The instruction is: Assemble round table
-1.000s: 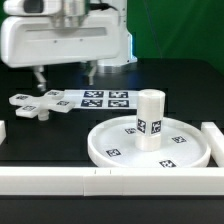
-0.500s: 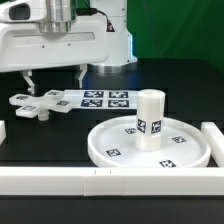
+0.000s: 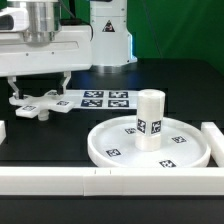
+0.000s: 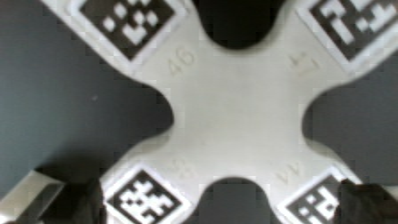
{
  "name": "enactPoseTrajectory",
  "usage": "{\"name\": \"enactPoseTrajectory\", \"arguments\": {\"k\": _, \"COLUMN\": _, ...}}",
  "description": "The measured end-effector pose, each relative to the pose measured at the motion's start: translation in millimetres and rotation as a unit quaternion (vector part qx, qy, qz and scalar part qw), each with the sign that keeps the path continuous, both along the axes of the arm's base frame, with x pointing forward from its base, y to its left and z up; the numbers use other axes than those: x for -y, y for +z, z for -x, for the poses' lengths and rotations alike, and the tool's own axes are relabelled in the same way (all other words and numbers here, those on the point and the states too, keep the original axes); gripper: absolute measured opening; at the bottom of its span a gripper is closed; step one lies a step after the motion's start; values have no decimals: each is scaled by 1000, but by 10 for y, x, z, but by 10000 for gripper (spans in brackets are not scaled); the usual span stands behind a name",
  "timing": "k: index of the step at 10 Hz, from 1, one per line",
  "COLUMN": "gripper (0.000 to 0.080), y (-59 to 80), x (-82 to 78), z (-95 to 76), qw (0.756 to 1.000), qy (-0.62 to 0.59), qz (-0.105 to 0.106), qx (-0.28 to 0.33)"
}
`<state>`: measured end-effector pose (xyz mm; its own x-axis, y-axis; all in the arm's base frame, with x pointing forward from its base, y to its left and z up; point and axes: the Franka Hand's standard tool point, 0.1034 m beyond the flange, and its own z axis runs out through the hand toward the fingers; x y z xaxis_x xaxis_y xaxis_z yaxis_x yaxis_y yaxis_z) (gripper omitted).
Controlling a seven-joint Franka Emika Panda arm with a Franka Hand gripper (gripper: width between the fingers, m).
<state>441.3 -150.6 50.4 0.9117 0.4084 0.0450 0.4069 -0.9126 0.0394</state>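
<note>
The large rimmed disc (image 3: 118, 143) lies at the front right of the exterior view. The short cylinder post (image 3: 150, 118) stands upright at its centre. The flat cross-shaped piece (image 3: 33, 106) lies at the left on the black surface. My gripper (image 3: 38, 90) is open and hangs just above it, one finger on each side. In the wrist view the cross-shaped piece (image 4: 222, 105) fills the frame, with my open gripper (image 4: 199, 205) astride it and a fingertip (image 4: 29, 196) at the corner. Nothing is held.
The marker board (image 3: 106, 99) lies flat just to the exterior view's right of the cross-shaped piece. Long white bars edge the surface at the front (image 3: 60, 181) and right (image 3: 213, 138). The robot base (image 3: 108, 35) stands at the back.
My gripper has moved toward the exterior view's left and lowered, from above the marker board to just over the cross-shaped piece. The disc and post have not moved.
</note>
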Motion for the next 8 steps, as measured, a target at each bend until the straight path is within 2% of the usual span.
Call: {"name": "enactPoseTrajectory", "arguments": {"k": 8, "gripper": 649, "y": -107, "x": 64, "z": 109, "qw": 1000, "qy": 10, "qz": -1, "qx": -12}}
